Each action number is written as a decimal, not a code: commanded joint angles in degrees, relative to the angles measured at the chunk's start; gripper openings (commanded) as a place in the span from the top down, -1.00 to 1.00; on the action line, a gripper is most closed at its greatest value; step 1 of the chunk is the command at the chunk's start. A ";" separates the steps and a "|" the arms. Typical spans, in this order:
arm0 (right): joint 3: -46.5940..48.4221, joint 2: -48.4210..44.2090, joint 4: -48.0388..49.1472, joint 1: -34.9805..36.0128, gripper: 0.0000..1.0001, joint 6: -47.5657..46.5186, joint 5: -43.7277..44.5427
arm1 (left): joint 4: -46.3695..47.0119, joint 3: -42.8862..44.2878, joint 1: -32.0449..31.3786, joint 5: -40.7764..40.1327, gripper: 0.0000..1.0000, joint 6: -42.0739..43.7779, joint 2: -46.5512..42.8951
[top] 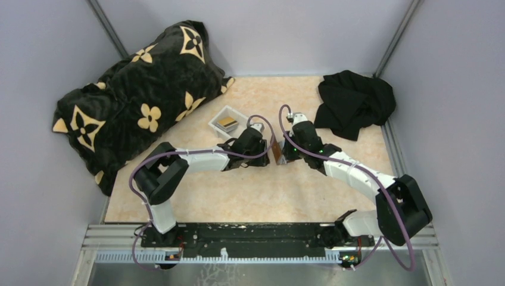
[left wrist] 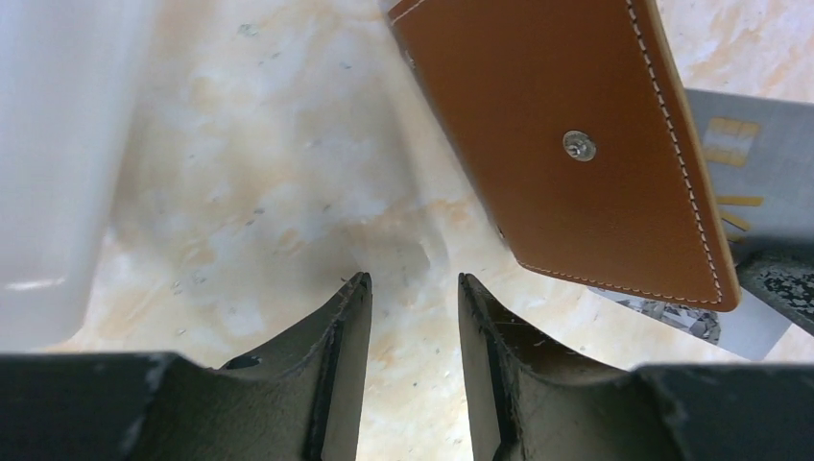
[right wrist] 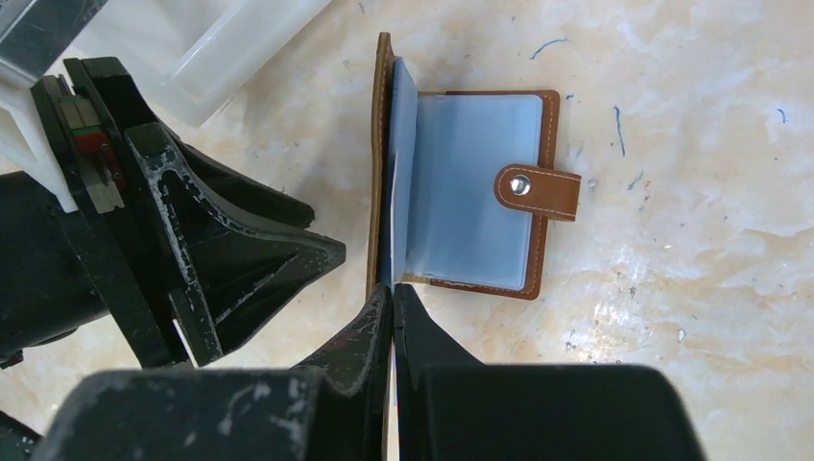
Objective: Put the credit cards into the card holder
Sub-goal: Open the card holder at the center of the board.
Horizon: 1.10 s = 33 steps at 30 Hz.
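Observation:
The reddish-brown card holder point(top: 277, 153) lies open on the table between both grippers. In the right wrist view its clear sleeves point(right wrist: 475, 192) lie flat and one leather cover point(right wrist: 381, 154) stands upright. My right gripper point(right wrist: 392, 293) is shut on a grey-silver credit card, held edge-on with its far end between the upright cover and the sleeves. The left wrist view shows that card point(left wrist: 754, 163) behind the cover point(left wrist: 566, 144). My left gripper point(left wrist: 413, 283) is open and empty, just left of the holder. A gold-tan card point(top: 227, 122) lies in the white tray point(top: 215, 123).
The white tray point(left wrist: 48, 144) is close to the left of my left gripper. A large black pillow with tan flowers point(top: 137, 101) fills the back left. A black cloth point(top: 354, 101) lies at the back right. Grey walls enclose the table.

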 commanded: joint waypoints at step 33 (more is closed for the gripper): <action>4.68 8.16 5.47 7.63 1.00 1.37 2.51 | -13.74 -0.19 -0.14 -16.85 0.07 -5.76 -8.82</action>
